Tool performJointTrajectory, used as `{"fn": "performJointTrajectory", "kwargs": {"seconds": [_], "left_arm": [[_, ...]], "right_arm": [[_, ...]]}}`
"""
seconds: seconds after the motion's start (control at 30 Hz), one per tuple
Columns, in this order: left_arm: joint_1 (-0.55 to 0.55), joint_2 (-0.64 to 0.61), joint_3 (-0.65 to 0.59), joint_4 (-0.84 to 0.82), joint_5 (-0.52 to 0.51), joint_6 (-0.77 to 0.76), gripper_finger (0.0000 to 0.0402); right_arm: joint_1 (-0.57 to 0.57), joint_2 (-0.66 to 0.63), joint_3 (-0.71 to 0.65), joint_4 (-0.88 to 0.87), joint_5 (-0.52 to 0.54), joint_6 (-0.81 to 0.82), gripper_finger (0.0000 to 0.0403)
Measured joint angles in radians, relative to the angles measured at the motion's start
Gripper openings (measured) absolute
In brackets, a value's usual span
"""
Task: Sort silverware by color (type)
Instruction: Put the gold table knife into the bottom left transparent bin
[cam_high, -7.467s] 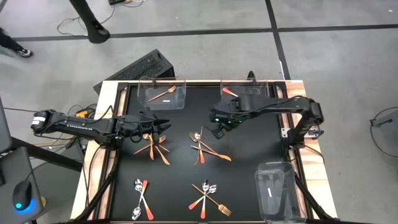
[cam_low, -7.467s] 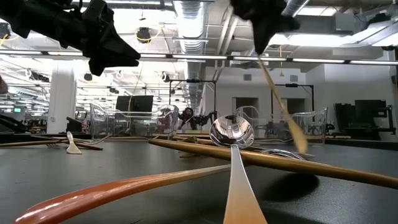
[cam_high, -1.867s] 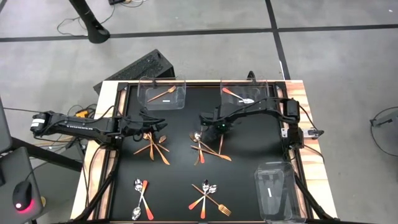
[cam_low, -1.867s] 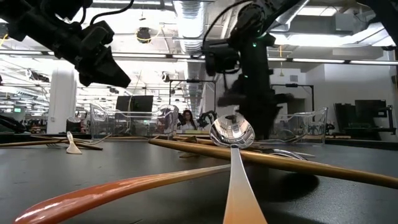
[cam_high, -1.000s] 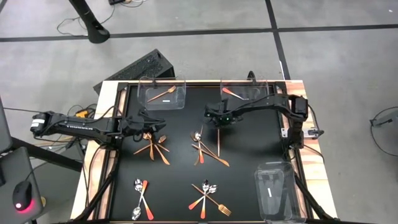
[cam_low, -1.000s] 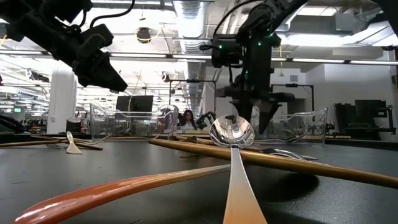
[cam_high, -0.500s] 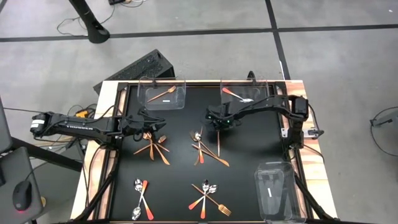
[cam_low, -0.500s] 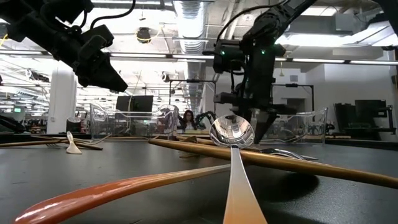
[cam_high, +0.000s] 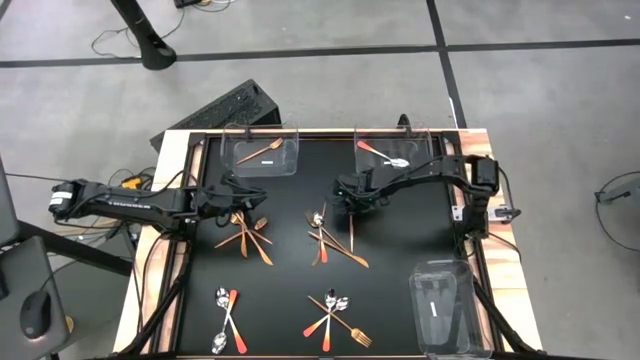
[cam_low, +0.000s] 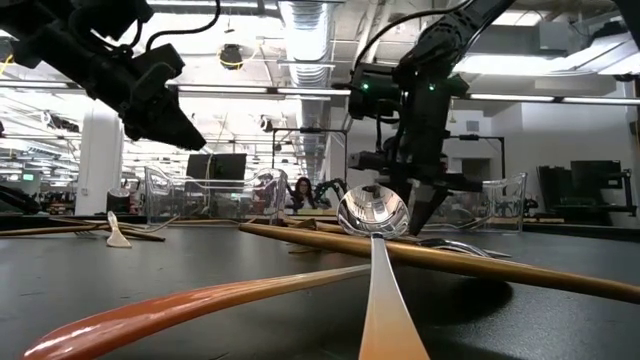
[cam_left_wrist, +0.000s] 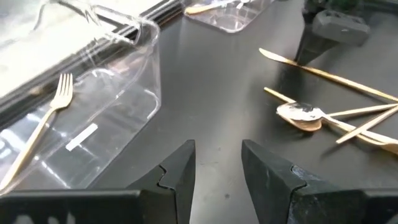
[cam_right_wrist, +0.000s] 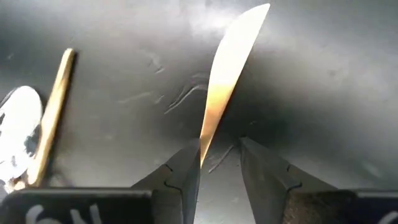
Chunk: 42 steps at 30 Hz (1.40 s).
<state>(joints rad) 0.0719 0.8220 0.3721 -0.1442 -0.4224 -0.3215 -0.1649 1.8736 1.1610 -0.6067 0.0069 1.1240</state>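
The silverware lies in several small piles on the black table. My right gripper (cam_high: 350, 198) points down over the far end of a slim gold knife (cam_high: 351, 228) in the middle pile. It is open, with its fingers astride the knife's blade (cam_right_wrist: 222, 87). My left gripper (cam_high: 258, 198) hangs open and empty above the left pile of copper forks (cam_high: 245, 235). In the left wrist view its fingers (cam_left_wrist: 214, 171) stand apart over bare table. A red-handled spoon (cam_left_wrist: 301, 115) lies next to the knife. My right gripper points at the knife from above, its fingers across it near the far end. The blade (cam_right_wrist: 203, 146) lies flat on the table, close against one finger (cam_right_wrist: 186, 171) and apart from the other. Whether that finger touches it I cannot tell.
A clear bin (cam_high: 265, 153) at the far left holds one fork. The far right bin (cam_high: 394, 152) holds a red-handled spoon. A third bin (cam_high: 442, 310) stands near right. Two more piles (cam_high: 226, 318) (cam_high: 335, 318) lie by the near edge.
My right gripper has sunk toward the table with the gold knife, and its fingers have moved apart. The knife now lies on the table.
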Motion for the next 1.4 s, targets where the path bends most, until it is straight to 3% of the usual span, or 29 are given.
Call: {"fn": "performJointTrajectory", "kwargs": {"seconds": [0.17, 0.37, 0.57, 0.83, 1.03, 1.4], "left_arm": [[0.000, 0.026, 0.000, 0.007, 0.011, -0.028, 0.0118], [0.000, 0.067, 0.000, 0.032, 0.014, -0.030, 0.0118], [-0.001, 0.098, 0.000, 0.059, 0.055, -0.042, 0.0118], [-0.002, 0.097, 0.000, 0.068, 0.060, -0.065, 0.0118], [-0.002, 0.096, 0.000, 0.072, 0.060, -0.086, 0.0118], [-0.002, 0.096, 0.000, 0.074, 0.061, -0.119, 0.0118]], "right_arm": [[0.042, -0.001, 0.049, 0.002, -0.008, 0.020, 0.0138], [0.055, 0.096, 0.058, 0.021, -0.022, 0.027, 0.0135], [0.092, 0.113, 0.061, 0.022, 0.012, 0.023, 0.0108], [0.115, 0.062, 0.152, -0.148, 0.087, -0.031, 0.0099], [0.114, 0.057, 0.196, -0.220, 0.119, -0.059, 0.0121], [0.134, 0.055, 0.200, -0.373, 0.060, 0.167, 0.0216]]}}
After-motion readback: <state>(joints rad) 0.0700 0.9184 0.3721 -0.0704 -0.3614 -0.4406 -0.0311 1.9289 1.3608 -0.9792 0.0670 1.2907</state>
